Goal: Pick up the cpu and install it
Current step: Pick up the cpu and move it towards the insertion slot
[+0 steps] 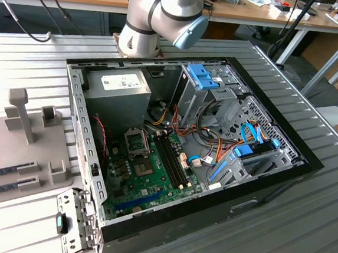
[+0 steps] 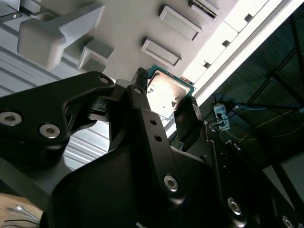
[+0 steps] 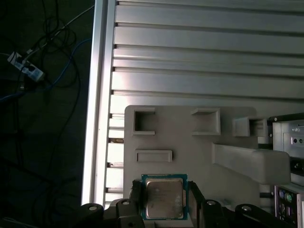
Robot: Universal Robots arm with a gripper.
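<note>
First wrist view: the fingers [image 3: 137, 199] are closed on two opposite edges of the cpu [image 3: 164, 198], over a grey fixture plate [image 3: 190, 142] on the slatted worktop [image 3: 190, 47]. Exterior view, centre frame: open computer case [image 1: 251, 199].

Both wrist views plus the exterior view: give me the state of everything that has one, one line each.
cpu: silver top up, held at two opposite edges, above the grey tray.
gripper: shut on the cpu.
computer case: lying flat, side open.
cpu socket: looks empty, no chip in it.
</note>
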